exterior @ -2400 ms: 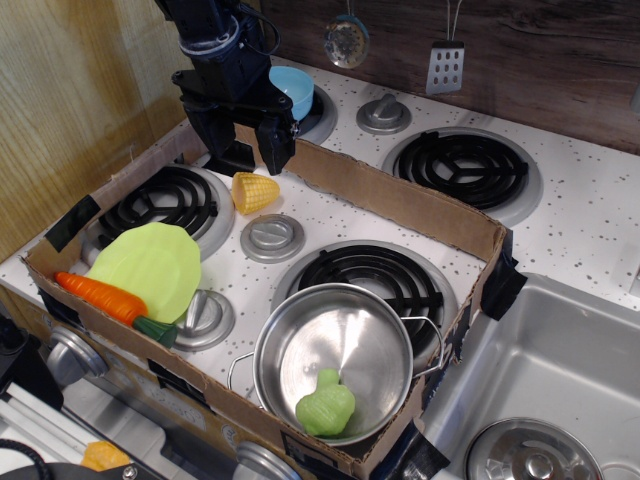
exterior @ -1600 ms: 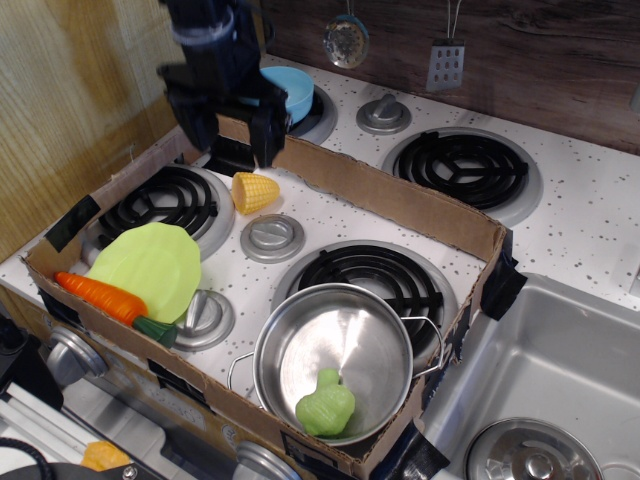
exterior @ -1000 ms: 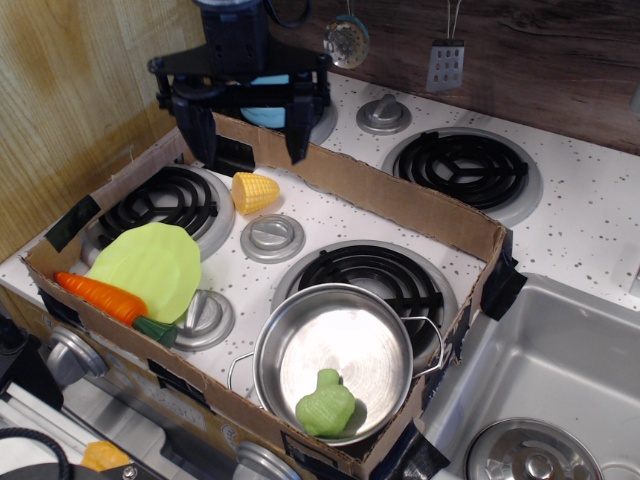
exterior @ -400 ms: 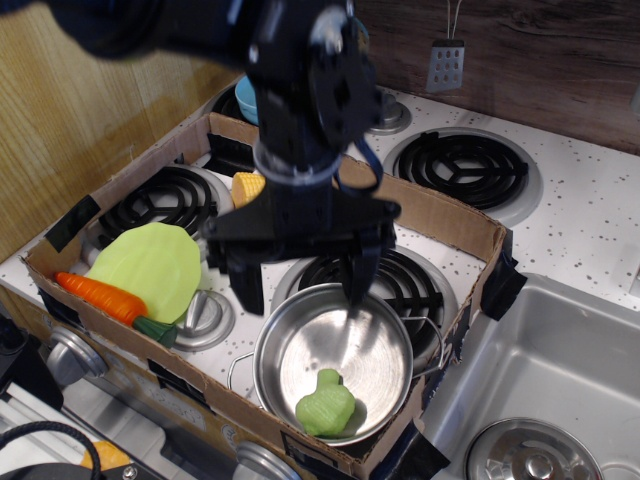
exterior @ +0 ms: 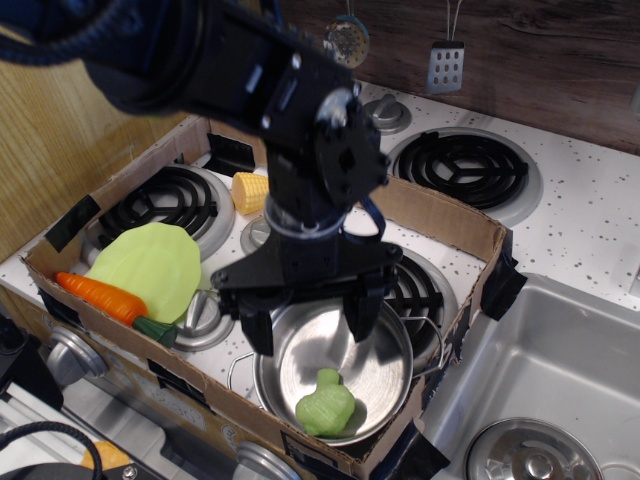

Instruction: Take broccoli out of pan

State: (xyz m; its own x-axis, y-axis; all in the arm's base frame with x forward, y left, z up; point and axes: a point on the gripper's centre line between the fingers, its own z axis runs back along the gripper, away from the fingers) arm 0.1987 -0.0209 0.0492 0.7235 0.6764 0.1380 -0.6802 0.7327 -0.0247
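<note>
Observation.image view: one picture from above and in front of a toy stove.
Claw: the black claw (exterior: 308, 333) hangs over the pan with its two fingers spread wide apart and nothing between them.
Fingers: one finger tip (exterior: 363, 332) is inside the pan rim, the other is at the pan's left edge.
Broccoli: the pale green broccoli (exterior: 325, 403) sits in the pan, at the front edge, below the claw and not touching it.
Pan: the shiny pan (exterior: 383, 372) sits at the front right of the cardboard box (exterior: 437, 219), partly on a black burner.
Plate: a light green plate (exterior: 152, 266) lies at the left side of the box.
Carrot: an orange carrot (exterior: 100, 296) lies just in front of the plate.
Corn: a yellow corn piece (exterior: 249, 190) sits at the back of the box, partly behind the arm.
Sink: a metal sink (exterior: 560, 360) is to the right of the box.
</note>
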